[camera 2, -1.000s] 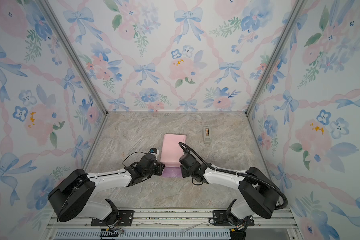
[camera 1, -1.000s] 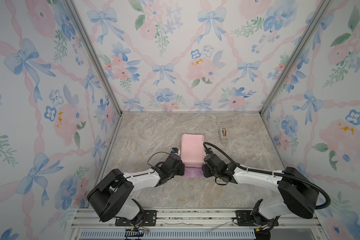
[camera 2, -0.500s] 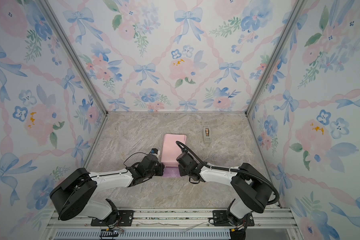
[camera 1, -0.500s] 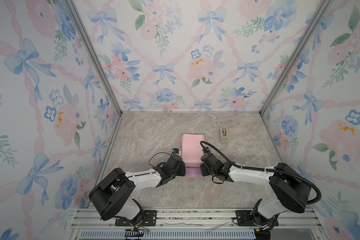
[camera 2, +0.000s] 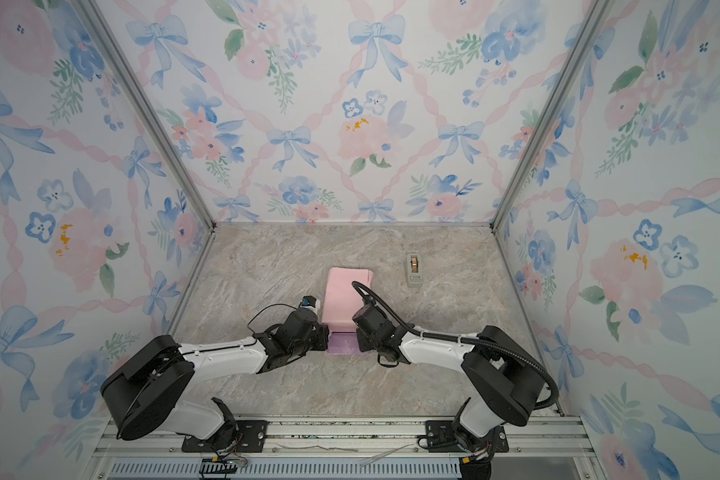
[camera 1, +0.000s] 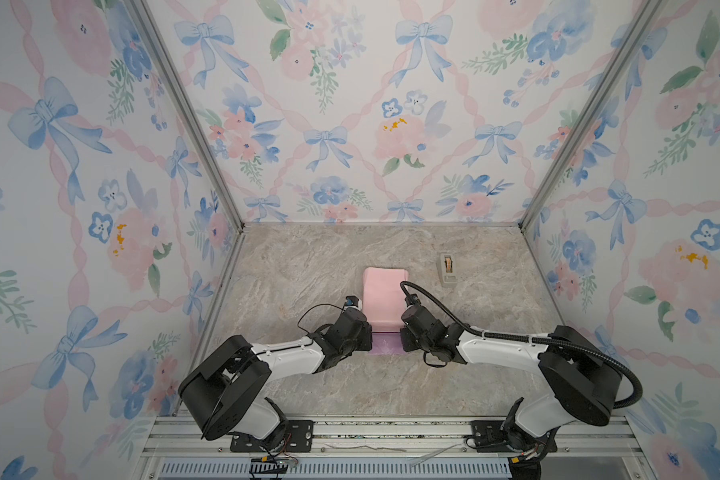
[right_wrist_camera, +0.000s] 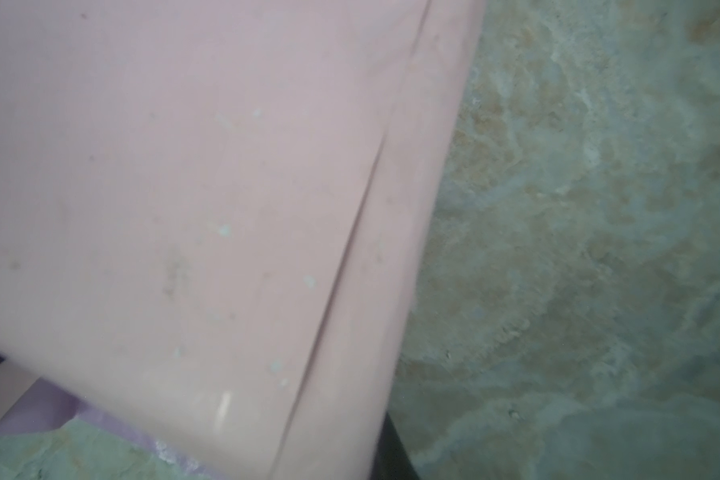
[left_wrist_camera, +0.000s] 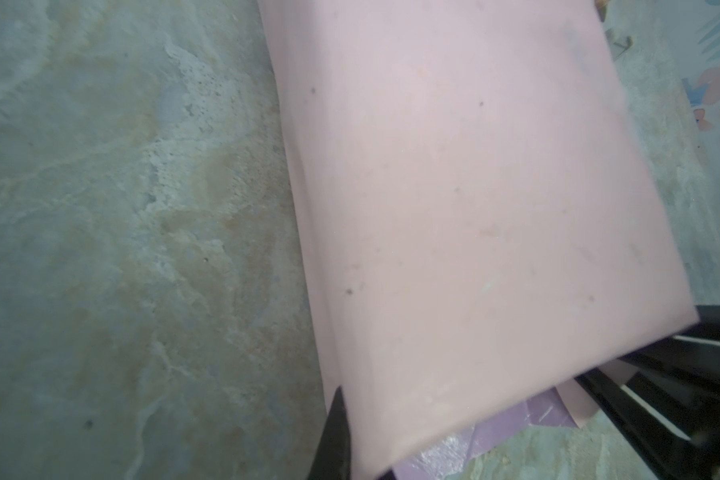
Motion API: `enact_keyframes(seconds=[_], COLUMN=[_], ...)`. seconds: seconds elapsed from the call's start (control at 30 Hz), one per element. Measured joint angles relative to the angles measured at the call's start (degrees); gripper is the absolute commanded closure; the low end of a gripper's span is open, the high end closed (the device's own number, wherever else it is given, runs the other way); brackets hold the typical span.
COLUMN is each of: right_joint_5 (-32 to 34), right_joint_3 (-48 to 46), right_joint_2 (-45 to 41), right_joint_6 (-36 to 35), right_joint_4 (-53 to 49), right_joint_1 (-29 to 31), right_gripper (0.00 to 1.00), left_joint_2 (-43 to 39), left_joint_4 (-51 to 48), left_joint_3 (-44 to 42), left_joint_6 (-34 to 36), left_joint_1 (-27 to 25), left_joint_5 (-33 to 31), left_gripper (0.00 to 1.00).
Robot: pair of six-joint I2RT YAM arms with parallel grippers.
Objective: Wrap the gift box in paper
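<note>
The paper lies folded at the table's middle, pale pink face up, with a lilac strip showing under its near edge. The gift box is hidden. My left gripper is at the flap's near left corner, shut on the paper. One dark finger shows beside the sheet's edge. My right gripper is at the near right corner, shut on the paper. One of its fingers shows and the sheet hides the other.
A small beige tape dispenser stands behind and to the right of the paper. Flowered walls close the marble table on three sides. A metal rail with both arm bases runs along the front.
My right gripper slid left to the paper's near right corner and closed there. My left gripper closed on the near left corner without shifting much.
</note>
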Motion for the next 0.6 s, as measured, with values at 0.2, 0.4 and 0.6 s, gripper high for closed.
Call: enact_keyframes(seconds=[0.2, 0.4, 0.6], right_joint_5=[-0.9, -2.8, -10.2], right_joint_3=[0.0, -1.2, -3.4], right_joint_2=[-3.0, -16.0, -25.8], right_joint_6=[0.6, 0.9, 2.1], right_joint_4=[-1.2, -4.3, -6.6], right_joint_1=[0.0, 0.0, -5.2], right_gripper=[0.47, 0.43, 0.43], left_joint_2=[-3.4, -13.9, -17.8], left_joint_4=[-3.3, -6.3, -6.8], left_joint_3=[0.3, 1.7, 6.1], left_joint_6=[0.0, 5.3, 26.1], left_joint_1=[0.0, 0.0, -0.3], left_joint_5=[-0.2, -0.5, 4.6], left_gripper=[0.72, 0.48, 0.4])
